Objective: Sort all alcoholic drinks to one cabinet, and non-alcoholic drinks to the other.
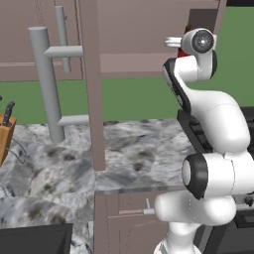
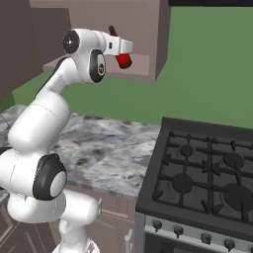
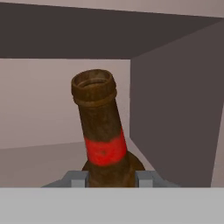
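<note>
An amber-brown long-necked bottle (image 3: 103,144) with a red label, one of the alcoholic drinks, leans between my fingertips (image 3: 78,179) in the hand view. My gripper (image 3: 111,178) is shut on its body. Its open mouth points into an open wall cabinet (image 3: 175,109) whose inside is bare. From the right base view the gripper (image 2: 122,52) is raised at the cabinet's bottom shelf (image 2: 141,69), with the bottle (image 2: 123,60) red below the hand. In the left base view the gripper (image 1: 179,48) sits high, just right of the open door. The non-alcoholic drinks are out of view.
An open cabinet door (image 1: 92,74) with a long grey handle (image 1: 47,84) juts out to the left of the arm. A marble counter (image 1: 139,154) lies below. A black stove (image 2: 207,178) stands to the right, a knife block (image 1: 5,134) at the far left.
</note>
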